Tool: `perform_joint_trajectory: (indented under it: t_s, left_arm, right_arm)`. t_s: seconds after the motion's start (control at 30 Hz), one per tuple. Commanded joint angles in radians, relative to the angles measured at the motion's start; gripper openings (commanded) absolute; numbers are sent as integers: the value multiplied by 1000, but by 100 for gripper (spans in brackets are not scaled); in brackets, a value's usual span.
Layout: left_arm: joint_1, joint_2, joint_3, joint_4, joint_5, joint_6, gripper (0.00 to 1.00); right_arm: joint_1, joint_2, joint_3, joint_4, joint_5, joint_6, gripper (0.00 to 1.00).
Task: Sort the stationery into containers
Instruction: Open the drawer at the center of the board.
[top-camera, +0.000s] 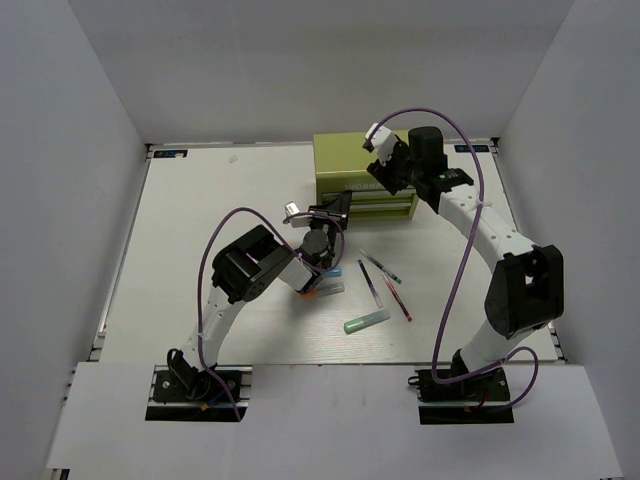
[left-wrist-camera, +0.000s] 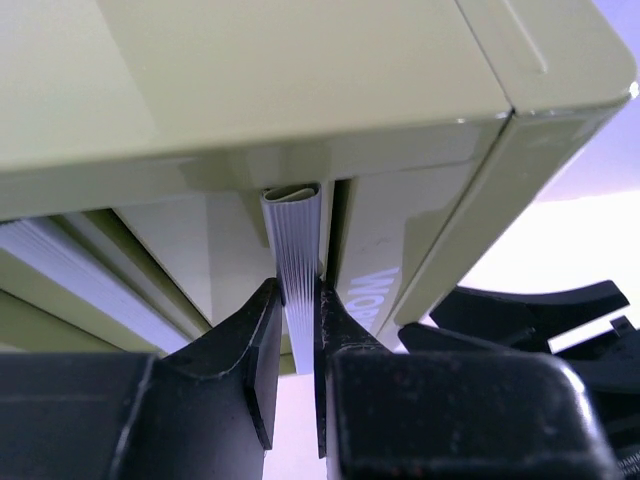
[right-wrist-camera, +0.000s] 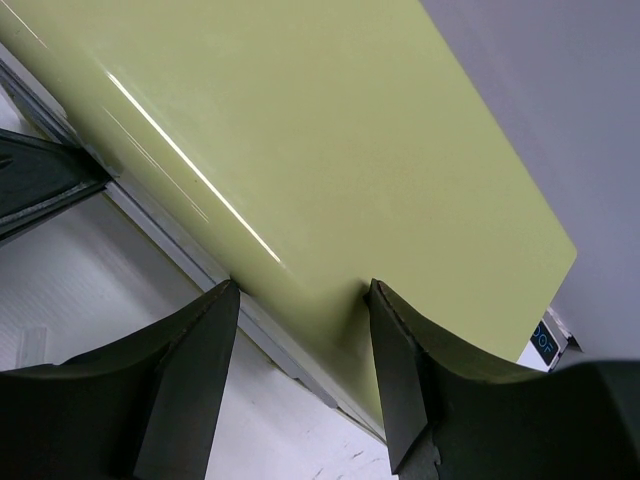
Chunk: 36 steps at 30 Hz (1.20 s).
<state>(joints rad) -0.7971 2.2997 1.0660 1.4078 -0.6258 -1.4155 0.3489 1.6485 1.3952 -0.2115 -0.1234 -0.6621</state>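
Observation:
The olive-green chest (top-camera: 345, 160) stands at the back of the table. My left gripper (top-camera: 335, 208) is at its front left, shut on a ribbed silver drawer handle (left-wrist-camera: 297, 250) between the fingers (left-wrist-camera: 262, 330). My right gripper (top-camera: 385, 165) is open over the chest's top (right-wrist-camera: 330, 150), near its front edge, holding nothing. On the table lie a dark purple pen (top-camera: 368, 283), a green-tipped pen (top-camera: 382, 267), a red pen (top-camera: 398, 300), a mint green marker (top-camera: 366, 321), a light blue marker (top-camera: 330, 288) and an orange marker (top-camera: 308, 292), partly hidden under the left arm.
White walls close in the table on the left, back and right. The left arm's elbow (top-camera: 245, 262) hangs over the table's middle left. The right arm (top-camera: 490, 235) arches along the right side.

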Motion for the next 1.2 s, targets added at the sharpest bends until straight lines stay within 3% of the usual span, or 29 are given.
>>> perform_joint_trajectory:
  t_s: [0.0,0.67,1.17]
  left_arm:
    - [9,-25,-61,-26,-57,16,0]
    - [-20,-103,-146,-29,-6,56,0]
    - [-96,-187,-340,25,-34,56,0]
  right_arm:
    - [-24,39,36,-17,61,4,59]
    - [-22,54,57,-32,93,13,59]
    - [-22,79,88,-51,108,33,59]
